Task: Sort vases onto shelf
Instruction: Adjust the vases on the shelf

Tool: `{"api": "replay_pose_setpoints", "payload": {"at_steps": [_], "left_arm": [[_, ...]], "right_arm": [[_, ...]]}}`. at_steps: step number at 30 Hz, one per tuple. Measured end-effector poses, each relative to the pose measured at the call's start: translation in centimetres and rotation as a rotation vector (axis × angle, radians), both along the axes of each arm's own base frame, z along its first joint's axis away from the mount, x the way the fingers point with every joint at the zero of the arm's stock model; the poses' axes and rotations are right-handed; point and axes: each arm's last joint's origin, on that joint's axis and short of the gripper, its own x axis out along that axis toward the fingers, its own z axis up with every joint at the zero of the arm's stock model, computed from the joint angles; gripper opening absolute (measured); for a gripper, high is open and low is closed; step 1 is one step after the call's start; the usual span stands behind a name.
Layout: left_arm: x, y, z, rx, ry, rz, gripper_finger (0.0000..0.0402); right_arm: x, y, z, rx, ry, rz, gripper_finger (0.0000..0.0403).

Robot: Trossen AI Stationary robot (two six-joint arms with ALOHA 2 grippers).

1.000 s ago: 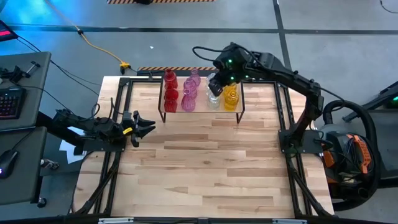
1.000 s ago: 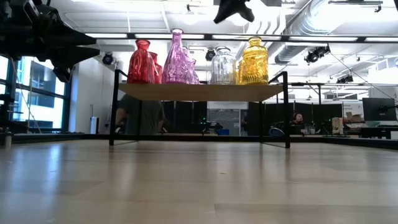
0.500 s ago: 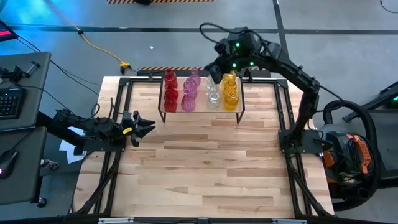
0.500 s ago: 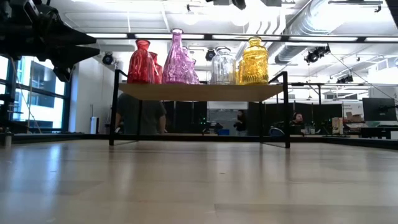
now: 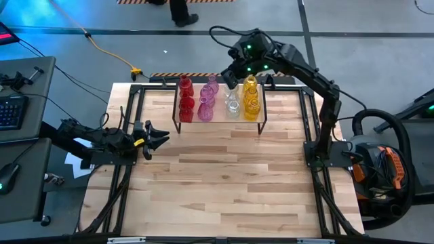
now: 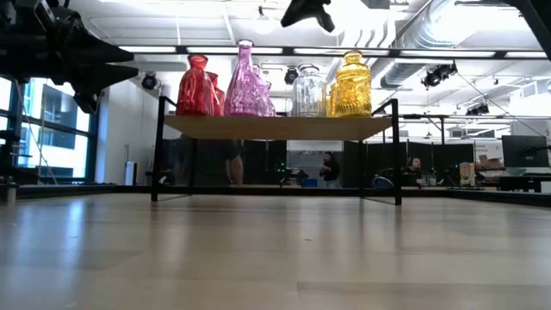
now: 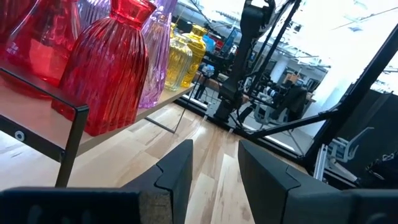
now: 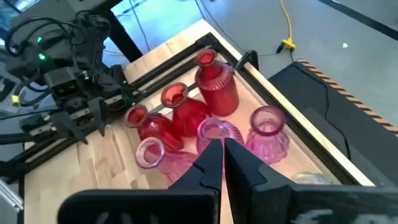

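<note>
Change noted: the right tool (image 5: pixel 230 76), seen a second ago low over the clear and yellow vases at the shelf's right part, is now found raised and drawn toward the far edge of the shelf (image 5: pixel 259 115), above the clear vases.
Right tool state: fingers are pressed together with nothing between them; no vase is carried.
Left tool (image 5: pixel 161 139): parked over the left side of the surface (image 5: pixel 224 183), near the shelf's left legs; its fingers stand partly apart and nothing is held.
Vases, position: red vases (image 5: pixel 186 100), pink vases, clear vases (image 5: pixel 232 104) and yellow vases (image 5: pixel 251 100) are grouped by colour from left to right on the shelf plank; in the low view all are seen upright.
Surface: no vase is observed on the surface in the high view.
Meaning for the task: the last placement is judged to be finished and the sorting appears complete or nearly so.
Writing and labels: none legible on the vases, the shelf or the arms.
Background: people are seen standing in the room beyond the surface.
</note>
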Motion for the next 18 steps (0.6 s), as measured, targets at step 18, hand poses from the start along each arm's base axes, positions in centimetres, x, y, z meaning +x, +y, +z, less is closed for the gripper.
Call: {"api": "replay_pose_setpoints", "payload": {"at_steps": [18], "left_arm": [[0.0, 0.0, 0.0, -0.002, 0.001, 0.016, 0.012]], "right_arm": [[3.6, 1.3, -2.1, -0.154, 0.056, 0.088, 0.0]]}}
